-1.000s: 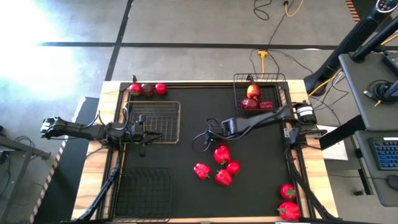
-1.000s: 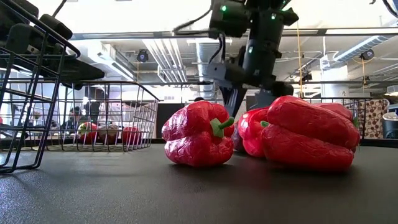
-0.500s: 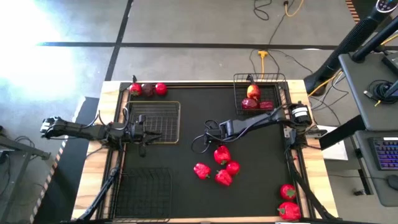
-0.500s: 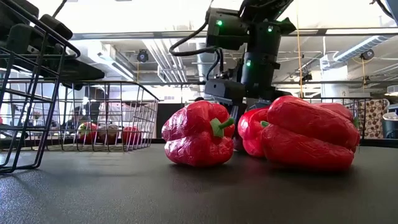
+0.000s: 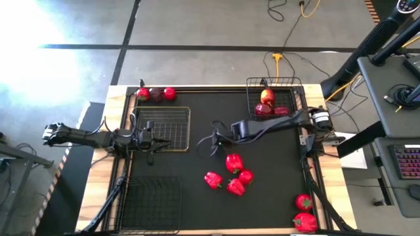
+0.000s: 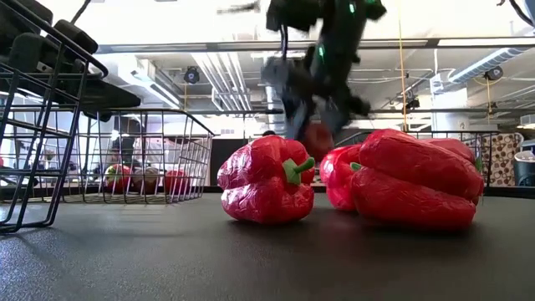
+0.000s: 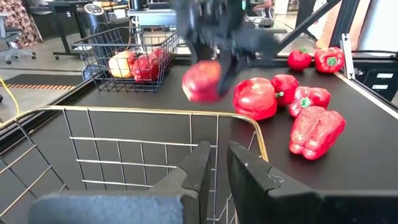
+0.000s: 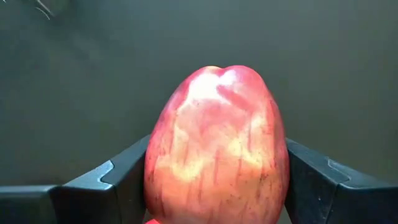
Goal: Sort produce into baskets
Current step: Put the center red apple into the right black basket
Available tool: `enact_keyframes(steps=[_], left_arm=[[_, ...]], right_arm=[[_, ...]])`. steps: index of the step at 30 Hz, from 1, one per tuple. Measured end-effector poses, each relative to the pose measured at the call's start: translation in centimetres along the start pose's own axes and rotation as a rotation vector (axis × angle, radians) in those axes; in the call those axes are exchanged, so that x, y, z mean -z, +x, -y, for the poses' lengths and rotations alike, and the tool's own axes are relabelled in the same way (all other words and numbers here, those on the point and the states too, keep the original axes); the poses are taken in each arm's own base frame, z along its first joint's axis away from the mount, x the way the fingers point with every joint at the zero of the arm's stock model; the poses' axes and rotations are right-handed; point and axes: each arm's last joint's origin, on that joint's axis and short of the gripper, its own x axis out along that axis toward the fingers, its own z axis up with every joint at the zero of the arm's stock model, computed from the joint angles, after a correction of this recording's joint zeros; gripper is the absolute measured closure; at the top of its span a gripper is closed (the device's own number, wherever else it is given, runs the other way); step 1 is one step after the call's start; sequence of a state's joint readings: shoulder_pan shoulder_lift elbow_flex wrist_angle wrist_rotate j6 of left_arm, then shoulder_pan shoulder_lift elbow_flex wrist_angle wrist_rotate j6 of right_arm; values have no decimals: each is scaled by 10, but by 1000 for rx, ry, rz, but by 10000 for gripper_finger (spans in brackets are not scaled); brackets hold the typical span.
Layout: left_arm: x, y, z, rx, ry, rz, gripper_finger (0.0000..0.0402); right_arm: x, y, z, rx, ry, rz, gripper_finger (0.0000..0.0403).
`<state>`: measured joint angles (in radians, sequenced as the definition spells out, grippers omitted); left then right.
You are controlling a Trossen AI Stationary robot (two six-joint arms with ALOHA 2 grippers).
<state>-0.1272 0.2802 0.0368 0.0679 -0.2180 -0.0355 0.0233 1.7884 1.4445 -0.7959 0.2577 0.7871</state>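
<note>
My right gripper (image 5: 214, 139) is shut on a red, yellow-streaked apple (image 8: 217, 149), held above the mat just beyond the cluster of red bell peppers (image 5: 231, 174). The apple also shows in the left wrist view (image 7: 202, 81) and, blurred, in the low view (image 6: 316, 138). My left gripper (image 7: 214, 167) is shut and empty, level over the gold-rimmed wire basket (image 5: 176, 110) at the left. A second basket (image 5: 275, 80) at the far right holds apples. A third basket (image 5: 152, 203) stands at the near left. My right gripper pinches the apple's two opposite sides (image 8: 163, 174) between its two fingers (image 8: 118, 183), which come from above and point down. The apple hangs lifted clear of the mat, one end pointing down past the fingertips.
Several peppers lie close together mid-table, resting on their sides. Two red items (image 5: 304, 211) lie at the near right corner. Three red and maroon items (image 5: 156, 94) sit at the far left edge. Open black mat lies between the baskets.
My right gripper went down behind the peppers, then rose with the apple, moving quickly up and a little toward the table's far edge. The apple is now lifted clear of the mat. The peppers stay where they were.
</note>
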Motion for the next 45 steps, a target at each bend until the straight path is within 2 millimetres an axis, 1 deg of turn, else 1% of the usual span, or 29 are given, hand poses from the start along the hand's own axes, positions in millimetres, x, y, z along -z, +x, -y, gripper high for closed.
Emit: enact_keyframes(steps=[4, 6, 8, 13, 17, 20, 23, 27, 29, 31, 34, 37, 41, 45], left_arm=[[0, 0, 0, 0, 0, -1, 364], [0, 0, 0, 0, 0, -1, 364], [0, 0, 0, 0, 0, -2, 364], [0, 0, 0, 0, 1, -5, 364], [1, 0, 0, 0, 2, -7, 364], [1, 0, 0, 0, 1, -7, 364], [1, 0, 0, 0, 2, -7, 364], [1, 0, 0, 0, 2, -8, 364], [1, 0, 0, 0, 2, -8, 364], [1, 0, 0, 0, 2, -8, 364], [1, 0, 0, 0, 2, -8, 364], [1, 0, 0, 0, 2, -8, 364], [1, 0, 0, 0, 2, -8, 364], [1, 0, 0, 0, 2, -8, 364]], right_arm=[[-22, -35, 15, 161, -23, 121, 117], [-30, -52, 27, 254, -19, 160, 118], [-34, -64, 43, 349, -9, 168, 124], [-39, -82, 87, 484, 92, 126, 128], [-38, -88, 123, 554, 178, 112, 117], [-32, -85, 151, 602, 249, 88, 118], [-22, -78, 179, 646, 323, 48, 121], [-12, -61, 212, 616, 427, -34, 117], [-9, -51, 225, 585, 450, -68, 114], [-6, -42, 237, 596, 476, -84, 113], [-4, -29, 250, 609, 507, -85, 112], [-3, -19, 259, 603, 513, -71, 111], [-3, -13, 268, 593, 501, -57, 111], [-2, -11, 274, 594, 512, -55, 110]])
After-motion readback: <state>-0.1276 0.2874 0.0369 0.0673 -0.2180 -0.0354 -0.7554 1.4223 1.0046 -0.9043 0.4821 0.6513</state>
